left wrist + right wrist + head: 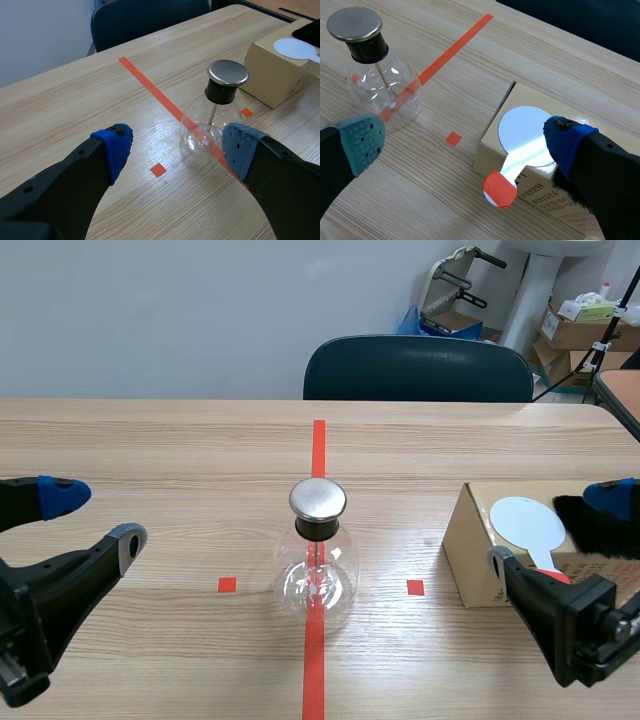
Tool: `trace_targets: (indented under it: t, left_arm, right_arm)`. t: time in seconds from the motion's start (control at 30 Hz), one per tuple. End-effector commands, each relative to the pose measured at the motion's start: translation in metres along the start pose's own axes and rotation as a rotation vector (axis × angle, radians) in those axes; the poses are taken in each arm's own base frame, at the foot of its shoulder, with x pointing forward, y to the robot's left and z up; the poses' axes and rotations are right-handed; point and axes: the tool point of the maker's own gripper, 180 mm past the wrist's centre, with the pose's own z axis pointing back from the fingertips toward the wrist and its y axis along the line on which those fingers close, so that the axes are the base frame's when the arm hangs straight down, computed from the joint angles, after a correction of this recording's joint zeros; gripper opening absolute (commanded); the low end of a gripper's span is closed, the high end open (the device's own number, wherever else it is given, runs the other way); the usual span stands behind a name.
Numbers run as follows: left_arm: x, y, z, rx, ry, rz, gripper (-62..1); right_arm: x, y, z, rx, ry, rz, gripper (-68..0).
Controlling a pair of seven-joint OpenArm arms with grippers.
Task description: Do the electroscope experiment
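A clear glass flask electroscope (317, 565) with a black collar and a metal disc cap stands on the orange-red centre line; it also shows as the electroscope (212, 117) and electroscope (375, 75) in the wrist views. A white round paddle (530, 525) with an orange-taped handle lies on a cardboard box (470, 555), next to a black furry piece (598, 525). In the right wrist view the paddle (522, 137) lies just ahead of my right gripper. My left gripper (85, 525) is open at the table's left. My right gripper (560, 530) is open over the box.
A dark chair (418, 368) stands behind the far table edge. Cartons and equipment sit at the back right. Small orange-red squares mark the table on both sides of the flask.
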Motion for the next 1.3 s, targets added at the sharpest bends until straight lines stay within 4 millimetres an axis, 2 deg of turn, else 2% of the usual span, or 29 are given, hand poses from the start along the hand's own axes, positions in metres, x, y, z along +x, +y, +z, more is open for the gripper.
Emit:
trace_targets:
  t: [0.0, 0.97, 1.1, 1.27]
  left_arm:
    - [0.011, -0.002, -0.001, -0.002, -0.04, 0.005, -20.4]
    - [0.011, -0.005, -0.001, -0.041, -0.025, -0.022, -20.4]
    - [0.014, -0.012, 0.0, -0.094, -0.034, -0.032, -20.4]
    - [0.02, -0.023, 0.001, -0.168, -0.061, -0.039, -20.4]
  right_arm:
    - [0.012, -0.002, -0.002, 0.003, -0.035, 0.012, 0.4]
    - [0.01, -0.002, -0.002, 0.003, -0.026, 0.022, 0.4]
    - [0.003, 0.004, -0.002, 0.03, 0.02, 0.2, 0.4]
    - [-0.004, 0.019, 0.001, 0.113, 0.075, 0.592, 0.4]
